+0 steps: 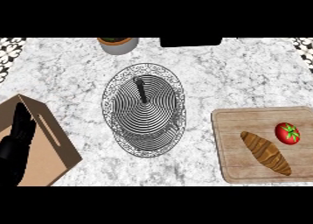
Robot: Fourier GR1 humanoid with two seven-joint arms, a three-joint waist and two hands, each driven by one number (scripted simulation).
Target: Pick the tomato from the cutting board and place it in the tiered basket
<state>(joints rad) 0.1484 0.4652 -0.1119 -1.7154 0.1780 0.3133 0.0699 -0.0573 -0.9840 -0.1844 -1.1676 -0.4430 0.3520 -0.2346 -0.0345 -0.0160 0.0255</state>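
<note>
- Head view gives you only the left hand [17,131], at the lower-left edge above a brown box [46,148]. Its fingers look straight and together, holding nothing, though dark on dark makes that hard to read. Your right hand is out of the frame.
- The tomato [287,132] is far to the right of that hand, across the tiered basket [145,109], on the right part of the cutting board [269,144]. It sits to the right of the upper half of a croissant [266,153], with a gap between the two.
- Expect the tomato to be light, smooth, round and likely to roll or slip.
- Take it across its widest part, thumb opposite fingers, coming from above on the side away from the croissant.
- Its skin probably bruises, so close gently.
- The basket's central post [141,89] stands upright; lower the tomato beside it.
</note>
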